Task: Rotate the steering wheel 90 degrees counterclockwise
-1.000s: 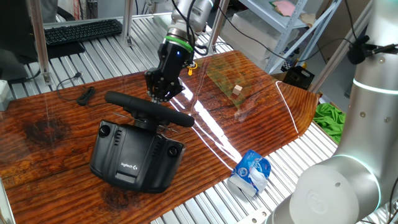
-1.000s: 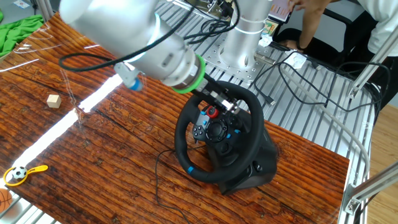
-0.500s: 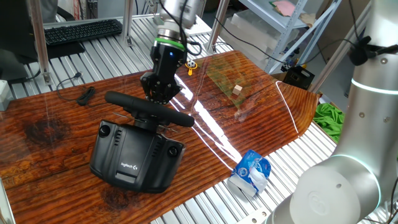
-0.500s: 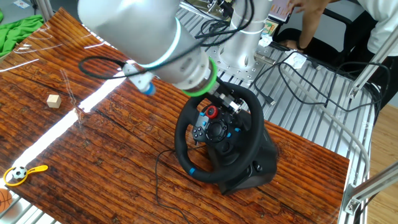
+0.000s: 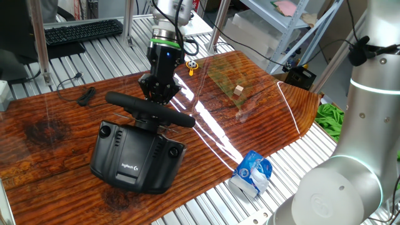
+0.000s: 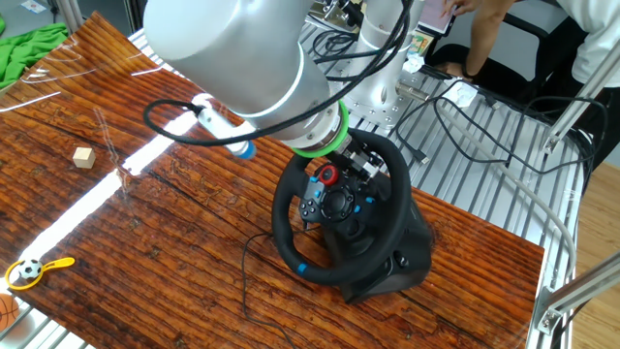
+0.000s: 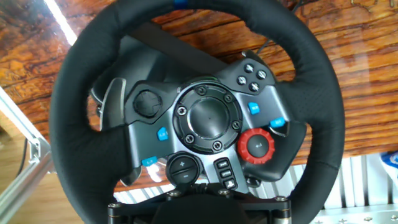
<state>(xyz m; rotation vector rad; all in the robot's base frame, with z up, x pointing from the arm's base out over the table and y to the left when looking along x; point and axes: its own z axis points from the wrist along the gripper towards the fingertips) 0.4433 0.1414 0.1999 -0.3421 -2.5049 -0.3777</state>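
Note:
The steering wheel [image 5: 150,109] is a black round rim on a bulky black Logitech base [image 5: 134,159] standing on the wooden table top. In the other fixed view its face [image 6: 339,206] shows a red dial, and the blue rim mark [image 6: 302,269] sits at the lower left. My gripper [image 5: 157,95] is at the rim's far edge and appears shut on it [image 6: 363,163]. In the hand view the wheel hub [image 7: 207,118] fills the frame with the blue mark at the top. The rim runs under my gripper [image 7: 198,190], whose fingers are hidden.
A small wooden cube [image 5: 238,90] lies on the table beyond the wheel. A blue-white packet [image 5: 252,174] lies at the table's near edge. A black keyboard [image 5: 81,30] sits at the back left. A yellow toy with a ball [image 6: 34,269] and a loose black cable [image 5: 84,95] lie on the table.
My gripper has turned almost in place, and my arm has swung to the left in one fixed view. The wheel has turned slightly, and the blue rim mark has crept toward the bottom.

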